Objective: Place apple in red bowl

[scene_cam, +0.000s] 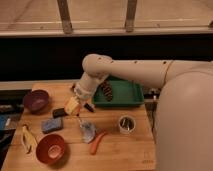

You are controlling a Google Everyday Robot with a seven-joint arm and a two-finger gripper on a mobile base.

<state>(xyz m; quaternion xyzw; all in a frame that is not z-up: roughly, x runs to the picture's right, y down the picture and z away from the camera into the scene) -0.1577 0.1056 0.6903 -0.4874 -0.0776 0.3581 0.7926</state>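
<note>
Jaws of the gripper clamped on the apple; held over the desk left of centre, just right of a small dark block (hard to tell what it is); red bowl at the near left, well apart from the apple; blue sponge between the two; banana left of the red bowl; purple bowl far left; green tray right of the gripper; carrot and metal cup nearer, to the right.
</note>
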